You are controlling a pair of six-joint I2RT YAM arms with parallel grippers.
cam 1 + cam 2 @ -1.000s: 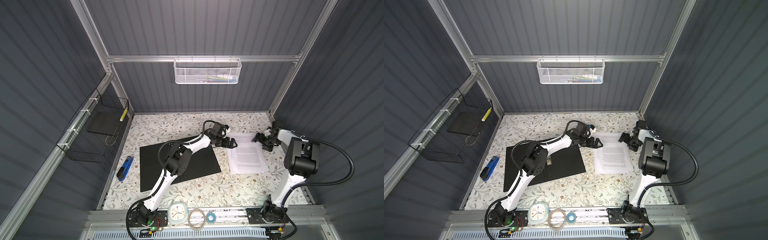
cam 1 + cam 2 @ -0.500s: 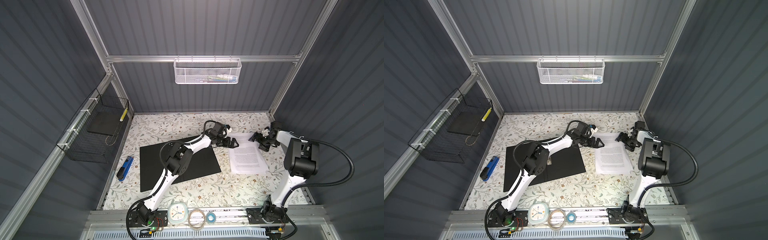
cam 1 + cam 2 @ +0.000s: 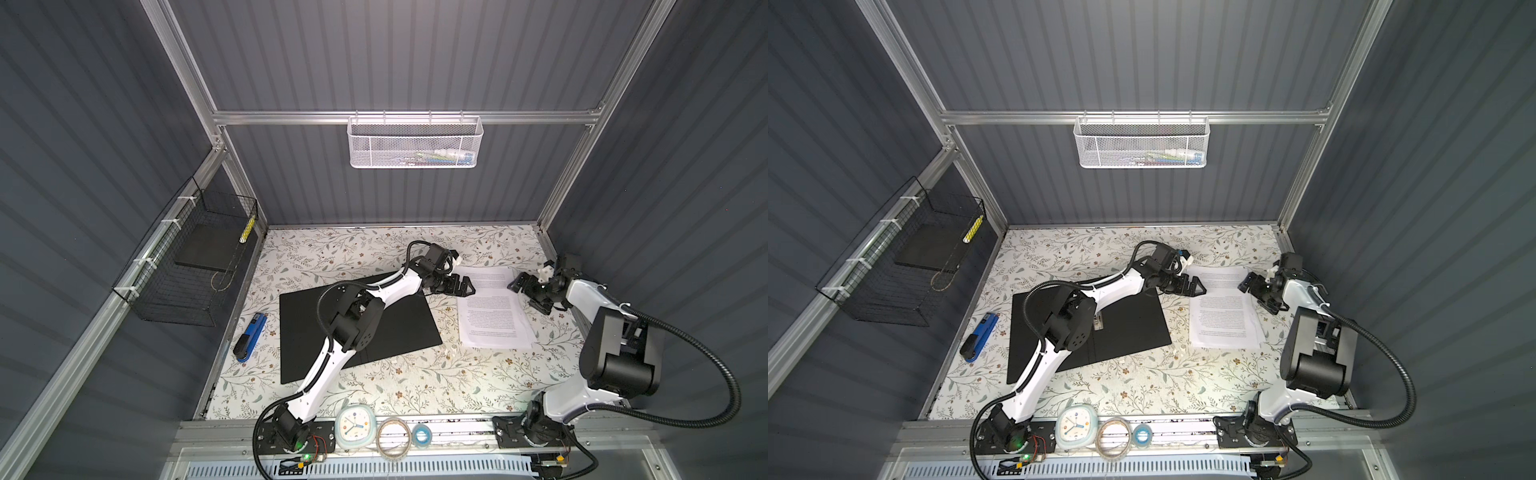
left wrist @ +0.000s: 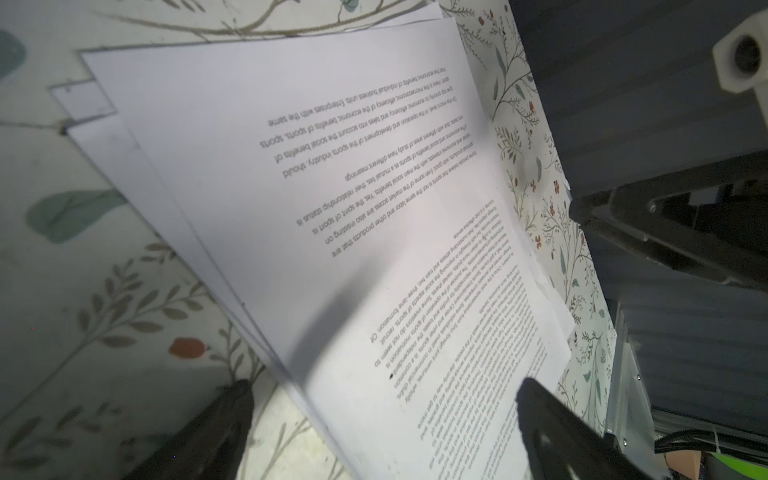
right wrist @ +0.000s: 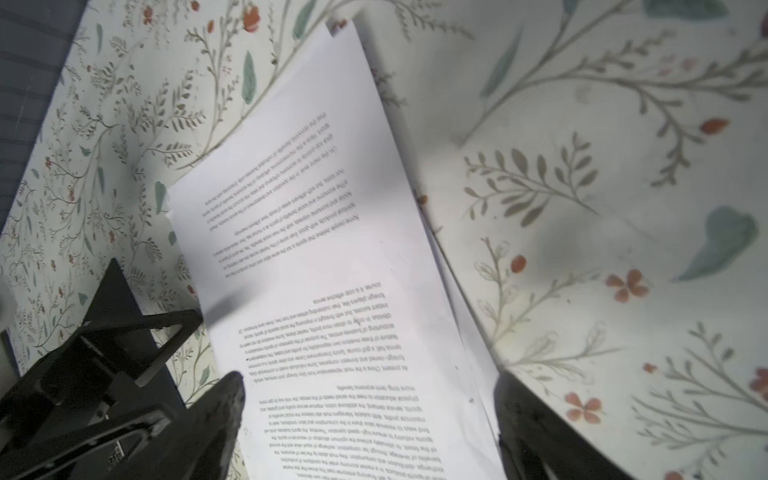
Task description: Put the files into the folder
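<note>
Files: a thin stack of white printed sheets, flat on the tabletop in its far half, toward the right edge. The sheets are fanned slightly out of line, which shows plainly in the left wrist view and the right wrist view.
Folder: lies opened flat with its black inside up, mid-tabletop, just left of the files and apart from them. The left arm crosses above it.
Left claw: released, jaws spread wide, at the far-left corner of the stack. In its wrist view one finger is over the floral tabletop and the other over the paper, straddling the stack's edge. I cannot tell whether it touches the paper.
Right claw: released, jaws wide apart, at the far-right corner of the stack and holding nothing. Its wrist view shows paper between the two fingers.
Stapler: blue and black, near the tabletop's left edge, left of the folder.
Front edge: a small clock beside two tape rolls.
</note>
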